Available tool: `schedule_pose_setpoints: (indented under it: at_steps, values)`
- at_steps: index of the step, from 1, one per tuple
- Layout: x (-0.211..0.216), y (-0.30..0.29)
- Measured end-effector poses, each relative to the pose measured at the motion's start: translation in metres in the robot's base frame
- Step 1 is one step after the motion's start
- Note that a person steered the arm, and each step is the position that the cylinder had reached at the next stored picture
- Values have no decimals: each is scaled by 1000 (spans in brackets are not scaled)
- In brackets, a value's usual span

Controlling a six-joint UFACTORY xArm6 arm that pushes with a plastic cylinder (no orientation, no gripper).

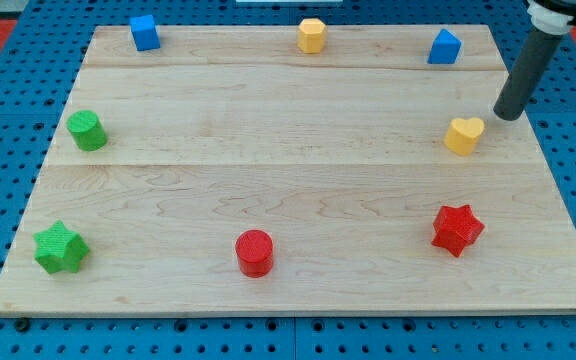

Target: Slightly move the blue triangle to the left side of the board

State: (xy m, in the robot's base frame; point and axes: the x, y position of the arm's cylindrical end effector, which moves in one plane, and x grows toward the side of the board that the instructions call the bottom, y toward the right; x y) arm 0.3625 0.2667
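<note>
The blue triangle (444, 47) sits near the top right corner of the wooden board (288, 180). My tip (506, 116) is at the right edge of the board, below and to the right of the blue triangle, apart from it. It is just to the upper right of the yellow heart (464, 134), with a small gap between them.
A blue cube (145, 32) is at the top left and a yellow hexagon (311, 35) at the top middle. A green cylinder (87, 130) and a green star (60, 248) are at the left. A red cylinder (255, 252) and a red star (456, 229) are near the bottom.
</note>
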Motion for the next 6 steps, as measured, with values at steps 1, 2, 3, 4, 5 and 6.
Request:
schedule_pose_setpoints:
  at_steps: [1,2,3,4,5,6]
  values:
    - [-32,3]
    - [-86,3]
    - [-117,2]
    - [-137,-11]
    - [-140,-33]
    - [-140,-77]
